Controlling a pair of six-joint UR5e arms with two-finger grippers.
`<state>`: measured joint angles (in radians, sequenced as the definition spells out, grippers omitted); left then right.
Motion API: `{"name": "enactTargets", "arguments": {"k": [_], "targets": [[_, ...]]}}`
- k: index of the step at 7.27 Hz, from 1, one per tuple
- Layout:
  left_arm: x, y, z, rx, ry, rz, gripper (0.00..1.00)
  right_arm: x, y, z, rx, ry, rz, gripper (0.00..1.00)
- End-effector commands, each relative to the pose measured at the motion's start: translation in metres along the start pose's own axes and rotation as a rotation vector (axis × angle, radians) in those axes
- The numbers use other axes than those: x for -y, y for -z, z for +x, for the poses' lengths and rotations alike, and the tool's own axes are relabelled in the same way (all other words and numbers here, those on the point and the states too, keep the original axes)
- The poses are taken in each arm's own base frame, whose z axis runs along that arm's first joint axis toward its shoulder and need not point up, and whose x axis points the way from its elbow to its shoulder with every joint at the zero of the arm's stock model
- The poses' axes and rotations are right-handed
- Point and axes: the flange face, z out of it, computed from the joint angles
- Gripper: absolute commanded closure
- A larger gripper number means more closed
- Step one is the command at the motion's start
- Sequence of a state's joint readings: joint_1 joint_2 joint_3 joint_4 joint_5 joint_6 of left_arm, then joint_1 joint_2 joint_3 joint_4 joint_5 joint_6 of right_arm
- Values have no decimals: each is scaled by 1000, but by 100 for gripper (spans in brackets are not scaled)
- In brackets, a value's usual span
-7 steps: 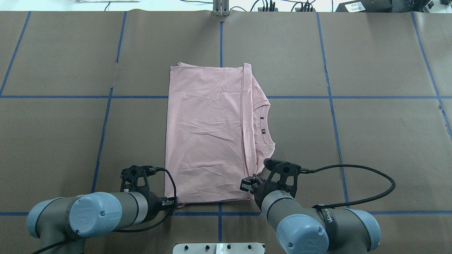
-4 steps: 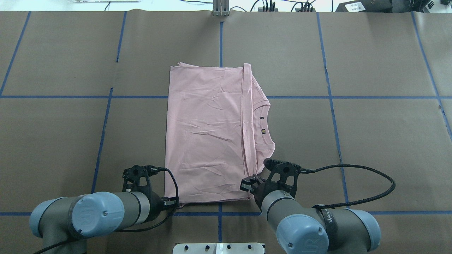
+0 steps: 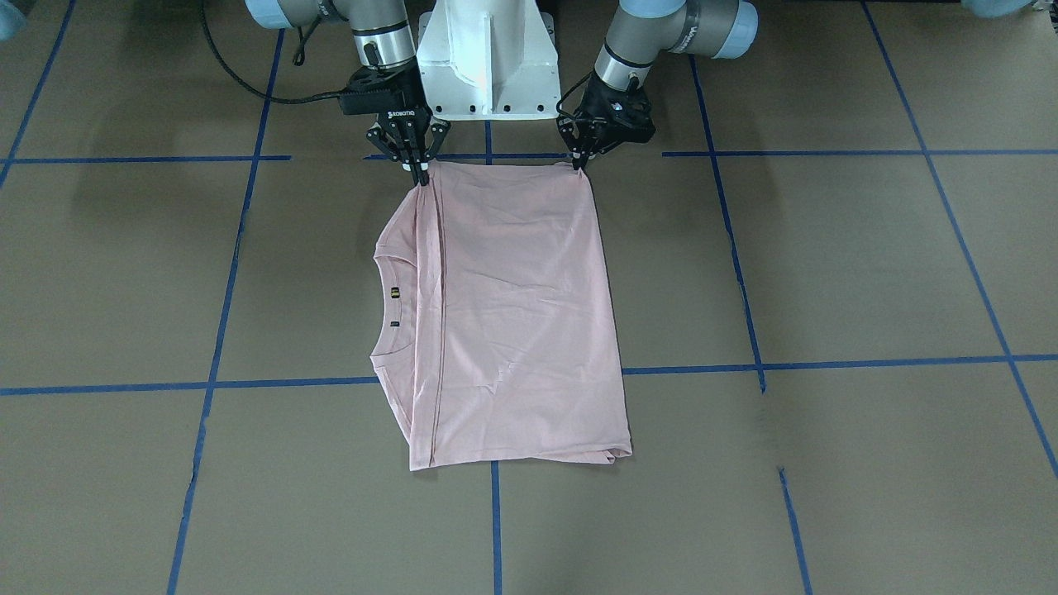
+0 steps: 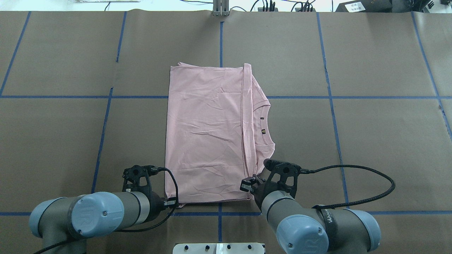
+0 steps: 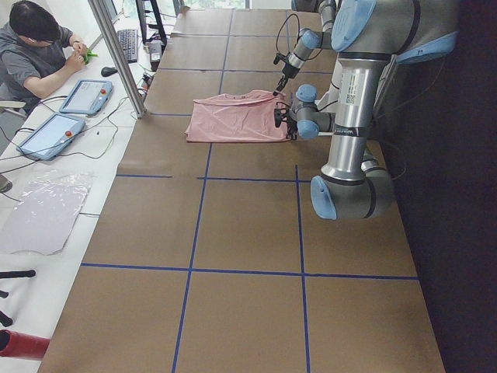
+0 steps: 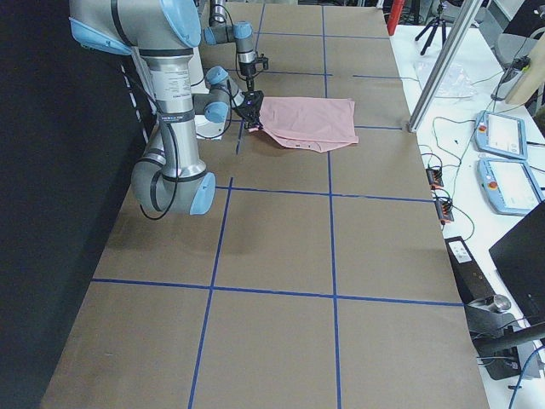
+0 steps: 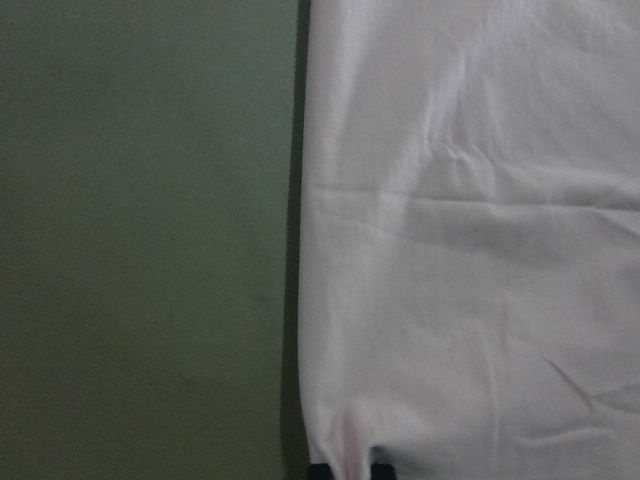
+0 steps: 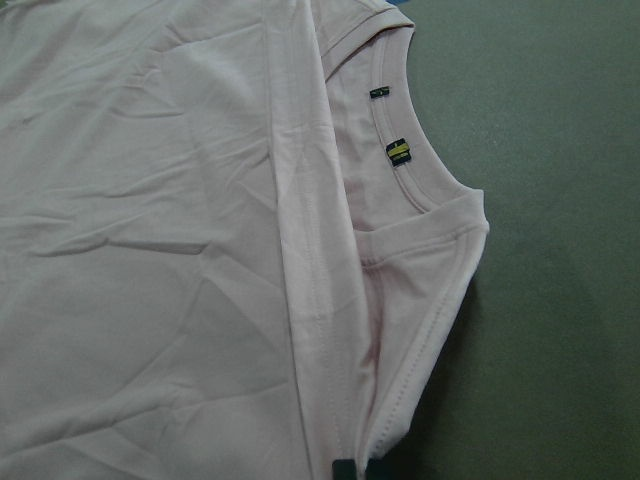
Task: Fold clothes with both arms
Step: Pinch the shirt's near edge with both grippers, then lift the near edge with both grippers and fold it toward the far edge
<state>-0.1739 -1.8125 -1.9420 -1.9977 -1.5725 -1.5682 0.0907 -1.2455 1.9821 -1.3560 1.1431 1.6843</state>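
The pale pink T-shirt [image 4: 208,134] lies folded into a tall rectangle on the brown table, collar and neck label [image 4: 263,131] showing along its right side. No print shows on it. My left gripper [image 3: 579,163] is shut on the shirt's near-left corner; in the left wrist view the cloth [image 7: 470,250] puckers between the fingertips [image 7: 385,468]. My right gripper [image 3: 420,172] is shut on the near-right corner by the folded sleeve [image 8: 420,300], its tips at the bottom edge of the right wrist view. Both held corners lie low at the table.
The white pedestal [image 3: 486,58] stands just behind the two grippers. Blue tape lines [image 4: 220,42] cross the brown table. A black cable [image 4: 370,176] loops right of the right arm. A person [image 5: 39,54] sits at a side desk beyond a metal post [image 5: 116,54].
My left arm has shifted a little to the right, toward the shirt's near-left corner. The right arm and the shirt have not moved.
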Motion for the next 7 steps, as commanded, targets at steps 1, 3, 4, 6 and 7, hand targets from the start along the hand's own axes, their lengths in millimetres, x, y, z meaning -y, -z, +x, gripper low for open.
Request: {"name": "enactTargets", "arguments": {"k": [1, 3, 4, 6, 7], "targets": [[1, 31, 14, -9, -14, -4, 100, 3, 3, 2, 0, 0, -1, 100], [-6, 118, 47, -27, -48, -73, 100, 17, 47, 0, -5, 7, -26, 100], [-8, 165, 66, -43, -50, -98, 100, 23, 94, -6, 0, 17, -64, 100], [-8, 221, 96, -68, -49, -123, 100, 38, 165, -9, 13, 30, -108, 100], [-7, 216, 95, -58, -51, -119, 100, 35, 161, -13, 2, 36, -113, 100]]}}
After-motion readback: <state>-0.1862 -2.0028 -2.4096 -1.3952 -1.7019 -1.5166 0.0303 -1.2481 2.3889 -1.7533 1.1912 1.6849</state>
